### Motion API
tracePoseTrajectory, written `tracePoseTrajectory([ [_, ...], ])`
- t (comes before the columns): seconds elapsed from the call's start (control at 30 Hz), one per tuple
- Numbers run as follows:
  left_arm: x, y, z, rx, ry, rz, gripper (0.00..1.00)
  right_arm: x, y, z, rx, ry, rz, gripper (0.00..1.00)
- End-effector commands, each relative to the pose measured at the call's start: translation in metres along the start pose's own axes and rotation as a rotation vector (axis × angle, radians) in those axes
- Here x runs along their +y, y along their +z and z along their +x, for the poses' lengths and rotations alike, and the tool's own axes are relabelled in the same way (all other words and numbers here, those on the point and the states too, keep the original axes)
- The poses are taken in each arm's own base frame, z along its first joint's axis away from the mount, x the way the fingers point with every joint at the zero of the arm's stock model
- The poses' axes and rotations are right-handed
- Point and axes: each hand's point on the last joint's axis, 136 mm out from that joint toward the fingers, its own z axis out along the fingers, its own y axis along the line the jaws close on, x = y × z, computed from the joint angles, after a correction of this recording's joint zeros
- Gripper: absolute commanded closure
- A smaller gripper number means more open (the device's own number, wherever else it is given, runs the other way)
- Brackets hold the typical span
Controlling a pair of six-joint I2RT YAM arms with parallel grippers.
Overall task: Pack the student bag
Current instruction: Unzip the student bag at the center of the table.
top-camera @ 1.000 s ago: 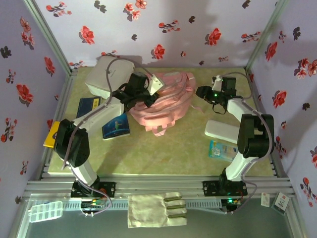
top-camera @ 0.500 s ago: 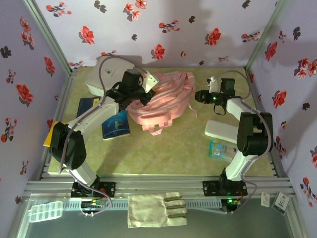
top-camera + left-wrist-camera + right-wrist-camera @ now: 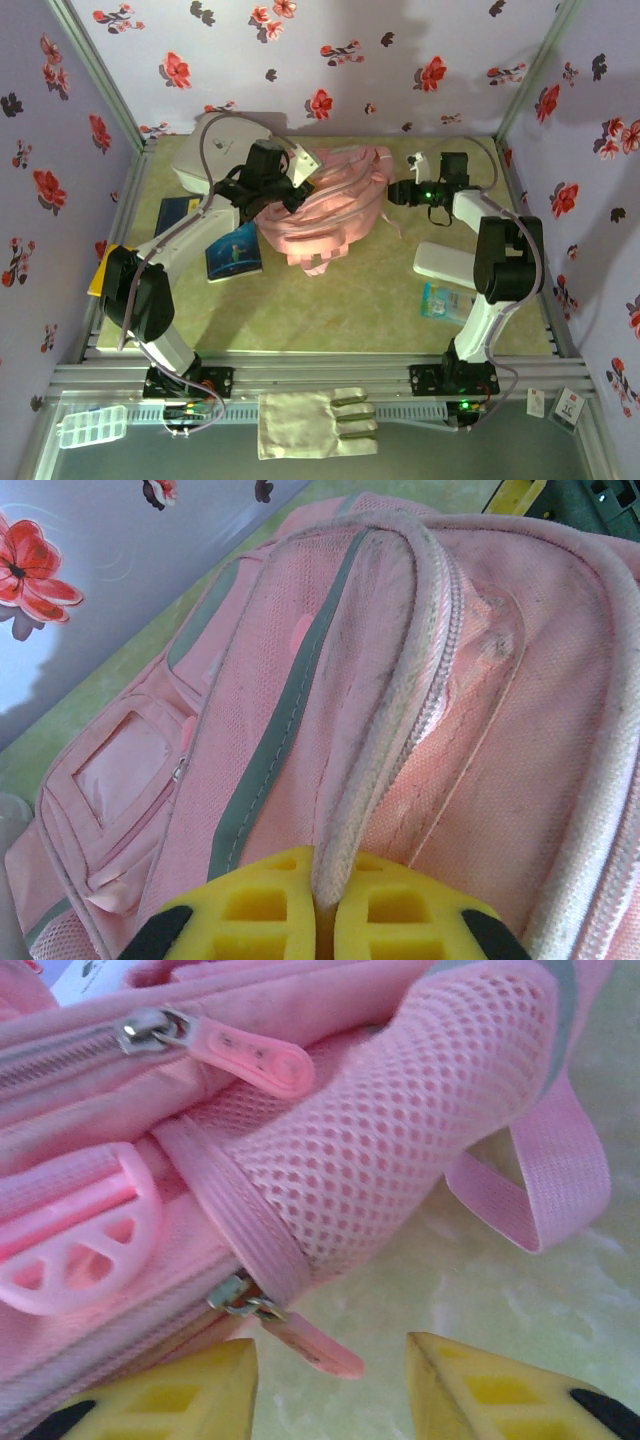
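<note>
The student bag (image 3: pixel 335 210), pink with pale trim, lies at the back middle of the table. My left gripper (image 3: pixel 292 188) sits at its left top edge, shut on a pale corded trim (image 3: pixel 380 730) that runs up between the yellow fingertips (image 3: pixel 325 880). My right gripper (image 3: pixel 393 192) is at the bag's right side, open. In the right wrist view a pink zipper pull (image 3: pixel 312 1346) hangs from the bag's mesh-pocket corner (image 3: pixel 400 1130) between the two yellow fingers (image 3: pixel 332 1358), touching neither. A second zipper pull (image 3: pixel 250 1055) lies higher up.
A white rounded box (image 3: pixel 205 150) stands behind the left arm. Blue books (image 3: pixel 235 255) (image 3: pixel 178 213) and a yellow item (image 3: pixel 103 270) lie left. A white case (image 3: pixel 445 262) and a blue packet (image 3: pixel 447 302) lie right. A cloth (image 3: pixel 315 422) rests in front.
The left gripper has lifted the bag's edge slightly, then held still. The right gripper has slid left up to the bag, its jaws narrowing.
</note>
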Motion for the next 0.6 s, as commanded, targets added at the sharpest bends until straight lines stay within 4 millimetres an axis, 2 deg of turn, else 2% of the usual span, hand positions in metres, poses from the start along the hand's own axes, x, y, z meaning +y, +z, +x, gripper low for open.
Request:
tracePoseTrajectory([
  [0.0,0.0191,-0.0278,-0.0414,-0.135,-0.019,-0.058,1.0,0.008,0.0063,-0.0033,0.02,-0.033,-0.059,0.62],
  [0.27,0.0173,-0.0283,-0.0398,-0.124,-0.007,-0.049,1.0,0.005,0.0142,-0.0105,0.045,-0.047,-0.065,0.64],
  [0.37,0.0176,-0.027,-0.0386,-0.121,-0.01,-0.047,1.0,0.0071,0.0142,-0.0129,0.043,-0.049,-0.074,0.69],
  [0.57,0.0177,-0.0233,-0.0364,-0.116,-0.02,-0.045,1.0,0.0081,0.0097,-0.0035,0.061,-0.06,-0.048,0.85],
])
